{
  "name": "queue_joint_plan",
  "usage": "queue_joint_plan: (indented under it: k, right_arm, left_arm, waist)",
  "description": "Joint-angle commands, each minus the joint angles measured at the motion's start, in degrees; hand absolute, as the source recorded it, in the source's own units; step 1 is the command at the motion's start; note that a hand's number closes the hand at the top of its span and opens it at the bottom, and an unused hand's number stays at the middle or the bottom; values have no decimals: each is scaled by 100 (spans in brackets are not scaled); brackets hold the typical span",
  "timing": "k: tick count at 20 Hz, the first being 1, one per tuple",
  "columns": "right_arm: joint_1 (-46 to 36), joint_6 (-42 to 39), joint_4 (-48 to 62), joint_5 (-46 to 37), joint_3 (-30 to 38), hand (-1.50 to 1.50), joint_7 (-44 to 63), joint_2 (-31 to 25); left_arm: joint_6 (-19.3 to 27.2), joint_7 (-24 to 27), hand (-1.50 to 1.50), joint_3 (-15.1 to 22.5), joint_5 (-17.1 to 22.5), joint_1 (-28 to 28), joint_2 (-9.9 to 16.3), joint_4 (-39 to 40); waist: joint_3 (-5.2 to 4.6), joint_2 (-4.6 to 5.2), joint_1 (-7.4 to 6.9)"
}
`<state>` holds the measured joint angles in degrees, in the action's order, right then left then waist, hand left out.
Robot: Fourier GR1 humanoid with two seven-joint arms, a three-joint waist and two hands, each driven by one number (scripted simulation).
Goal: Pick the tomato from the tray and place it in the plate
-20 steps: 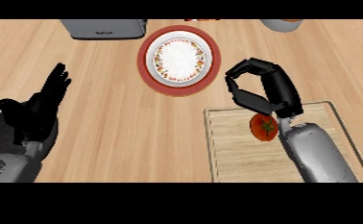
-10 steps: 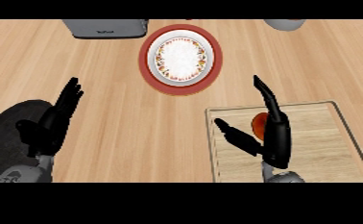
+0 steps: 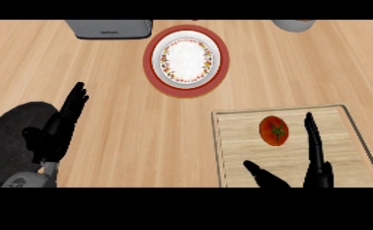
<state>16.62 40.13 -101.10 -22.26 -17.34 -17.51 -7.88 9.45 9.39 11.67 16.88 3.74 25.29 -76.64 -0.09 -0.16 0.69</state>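
A red tomato (image 3: 274, 130) with a green stem lies on the wooden tray (image 3: 241, 152) at the lower right. My right hand (image 3: 315, 161) is open over the tray, fingers straight and just right of the tomato, thumb spread to the left below it, apart from the fruit. The plate (image 3: 186, 61), red-rimmed with a white patterned centre, stands on the counter up and left of the tray. At the lower left my left hand (image 3: 56, 130) rests open, fingers pointing up.
A grey toaster (image 3: 109, 28) stands at the counter's back edge, left of the plate. Part of a grey bowl (image 3: 294, 24) shows at the back right. Bare wooden counter lies between tray and plate.
My right hand has uncurled and drawn back toward the lower edge, uncovering the tomato. The left hand has slid slightly down to the right. The view has shifted slightly.
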Motion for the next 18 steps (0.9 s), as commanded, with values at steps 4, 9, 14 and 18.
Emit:
queue_joint_plan:
  k: [4,9,14,18]
  right_arm:
    - [345,-713,-379,-1542,21,-150,2234,-732]
    - [548,-1783,-1393,-2153,-225,-150,3686,-936]
    - [88,-2675,-1614,-2457,-183,-150,4866,-853]
    - [364,-2649,-1401,-2638,-277,-150,4734,-748]
  left_arm:
    - [-161,-115,0,-81,4,80,73,-40]
    - [-198,161,0,-146,-121,91,-111,281]
    - [-115,190,0,-30,-335,-17,-354,127]
    - [-405,29,0,-468,-235,183,-232,246]
  waist:
    - [-9,24,-88]
    - [-3,21,-51]
    - [2,20,-69]
    - [8,13,-49]
